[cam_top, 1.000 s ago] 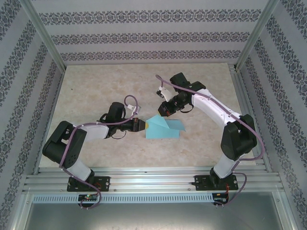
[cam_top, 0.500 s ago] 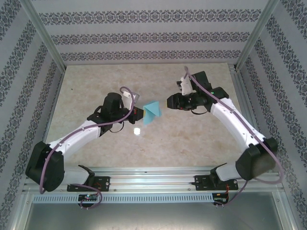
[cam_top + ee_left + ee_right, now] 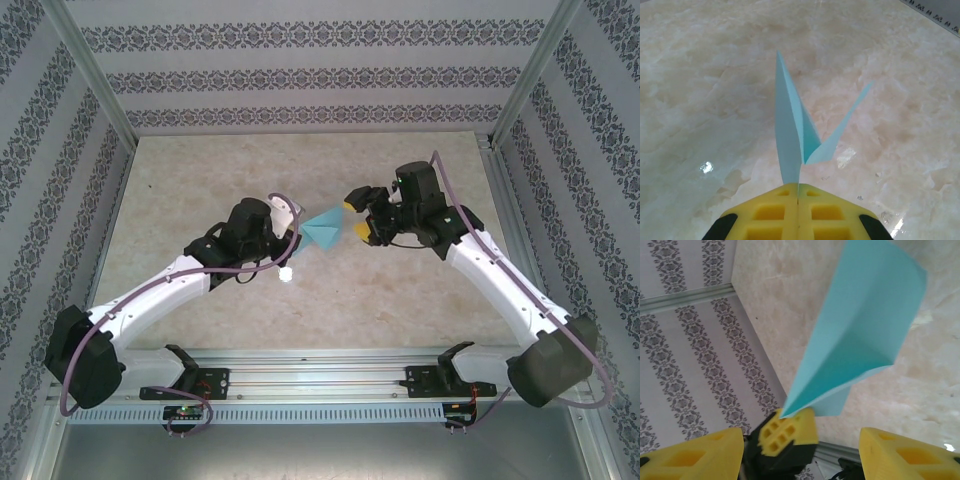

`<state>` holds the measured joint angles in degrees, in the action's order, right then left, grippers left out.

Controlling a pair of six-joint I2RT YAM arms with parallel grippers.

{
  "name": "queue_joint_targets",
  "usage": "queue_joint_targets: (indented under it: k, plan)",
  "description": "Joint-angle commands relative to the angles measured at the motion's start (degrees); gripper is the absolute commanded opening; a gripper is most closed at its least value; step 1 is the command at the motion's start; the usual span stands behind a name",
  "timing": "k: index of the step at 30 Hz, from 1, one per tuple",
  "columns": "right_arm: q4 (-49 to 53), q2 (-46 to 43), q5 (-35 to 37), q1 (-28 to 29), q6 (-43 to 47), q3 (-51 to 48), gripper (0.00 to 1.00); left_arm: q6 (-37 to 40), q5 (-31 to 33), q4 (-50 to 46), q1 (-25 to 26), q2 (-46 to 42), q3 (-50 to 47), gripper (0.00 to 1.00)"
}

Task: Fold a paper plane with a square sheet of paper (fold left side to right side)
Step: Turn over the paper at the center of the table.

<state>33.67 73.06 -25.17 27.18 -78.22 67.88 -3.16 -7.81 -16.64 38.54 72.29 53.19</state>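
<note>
Top external view: the left gripper (image 3: 296,232) holds the folded cyan paper (image 3: 322,228) clear of the table (image 3: 200,170), near the table's middle. The paper lies between the two grippers, one tip toward the right gripper (image 3: 356,219). That gripper stands just beside the tip, its yellow fingers (image 3: 349,202) spread wide with nothing between them. A small white spot (image 3: 285,273) shows on the table near the left gripper. Patterned walls (image 3: 320,80) enclose the table on three sides.

Left wrist view: the left gripper (image 3: 798,192) has its yellow pads pressed together, pinching the bottom edge of the paper (image 3: 789,135). The paper stands upright out of the seam. A tall pointed flap rises at the left and a narrower flap leans off to the right, so the two form a V above the marbled table (image 3: 700,75).

Right wrist view: the right fingers (image 3: 695,457) sit at the two lower corners, far apart and clear of the paper (image 3: 865,325). The paper hangs ahead of them, its lower corner pinched in the left gripper's yellow pad (image 3: 787,432). The wall (image 3: 685,340) is at the left.
</note>
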Motion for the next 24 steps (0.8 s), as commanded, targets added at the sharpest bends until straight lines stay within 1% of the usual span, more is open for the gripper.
queue_joint_targets:
  k: [1,8,14,22,24]
  plan:
    - [5.9,2.8,2.6,1.9,-4.6,3.7,0.63,3.3,2.2,-1.1,1.7,0.6,2.1,0.0]
    - [5.2,7.2,3.4,4.3,-7.7,6.1,0.63,4.7,3.5,-1.3,3.7,1.8,3.2,0.0]
    - [4.9,11.0,1.9,5.1,-8.8,7.1,0.64,6.6,4.5,-0.8,5.3,2.0,3.2,0.0]
    - [7.2,14.9,0.7,6.3,-8.1,9.6,0.63,9.1,5.6,-0.5,7.2,2.2,3.7,0.0]
    - [7.4,15.5,0.5,6.8,-7.9,10.0,0.61,9.8,6.1,-0.8,7.7,2.3,3.9,0.0]
